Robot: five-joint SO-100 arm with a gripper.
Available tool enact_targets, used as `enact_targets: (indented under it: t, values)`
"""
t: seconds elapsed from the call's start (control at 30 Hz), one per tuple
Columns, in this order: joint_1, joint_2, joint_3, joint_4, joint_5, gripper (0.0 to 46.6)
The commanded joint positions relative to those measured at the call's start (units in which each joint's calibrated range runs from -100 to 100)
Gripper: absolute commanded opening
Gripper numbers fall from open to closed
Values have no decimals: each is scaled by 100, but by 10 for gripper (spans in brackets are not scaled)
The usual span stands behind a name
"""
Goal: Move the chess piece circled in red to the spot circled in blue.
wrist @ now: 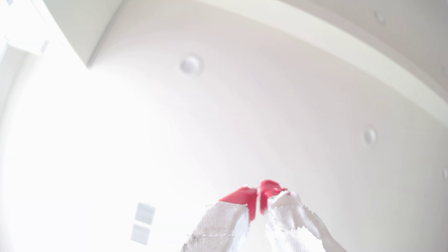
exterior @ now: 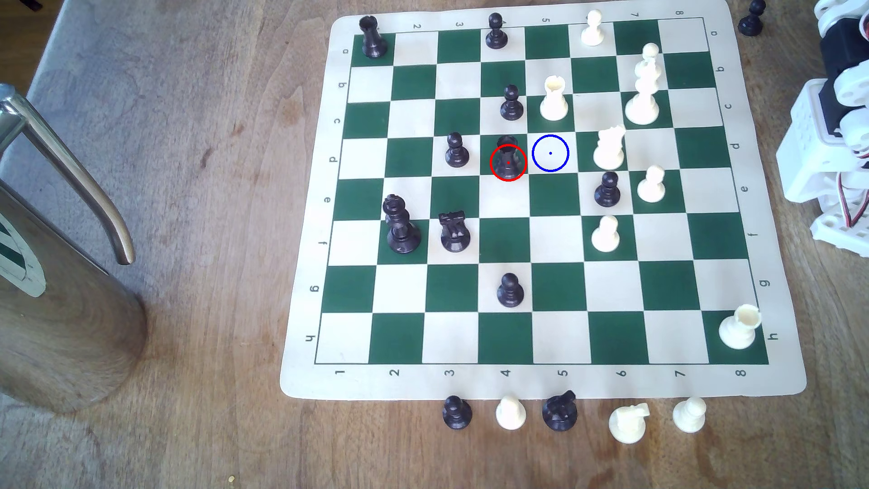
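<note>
The chess piece [exterior: 508, 159], a black rook ringed in red, stands upright on a green square near the middle of the board [exterior: 541, 385] in the exterior view. The spot [exterior: 550, 153], a cream square with a blue ring and dot, lies bare just to the exterior view's right of it. In the wrist view my gripper [wrist: 258, 193] points up at a white ceiling, its red-tipped fingers [wrist: 242, 195] pressed together with nothing between them. The folded white arm [exterior: 827, 141] sits off the board at the exterior view's right edge.
A black pawn [exterior: 511, 103] and a cream rook [exterior: 553, 98] stand one row behind the rook and the spot. A cream knight [exterior: 609, 148] and a black pawn [exterior: 456, 150] flank them. Captured pieces line the board's near edge. A metal jug [exterior: 61, 282] stands at the left.
</note>
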Motion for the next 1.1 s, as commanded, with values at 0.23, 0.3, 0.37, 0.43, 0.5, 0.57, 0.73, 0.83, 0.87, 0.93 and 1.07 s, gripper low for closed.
enact_targets:
  t: [0.23,0.3,0.37,0.43,0.5,0.57,0.73,0.83,0.87,0.93,1.07]
  values:
    - [-298,-3,108,1019,-39,1]
    - [-368,-3,-19,1600,-39,1]
    - [-368,-3,-127,2067,-34,1]
    - [-344,-3,-354,2878,-49,1]
    - [-329,-3,-599,3550,-78,1]
    - [-258,-3,-1116,5032,-234,1]
    - [970,-3,-1868,7194,-918,1]
    - [1048,-3,-2367,8324,-884,1]
    - [1048,-3,-2557,8947,-825,1]
    - [938,6,-2784,9717,-718,1]
    - [555,6,-3554,11887,-630,1]
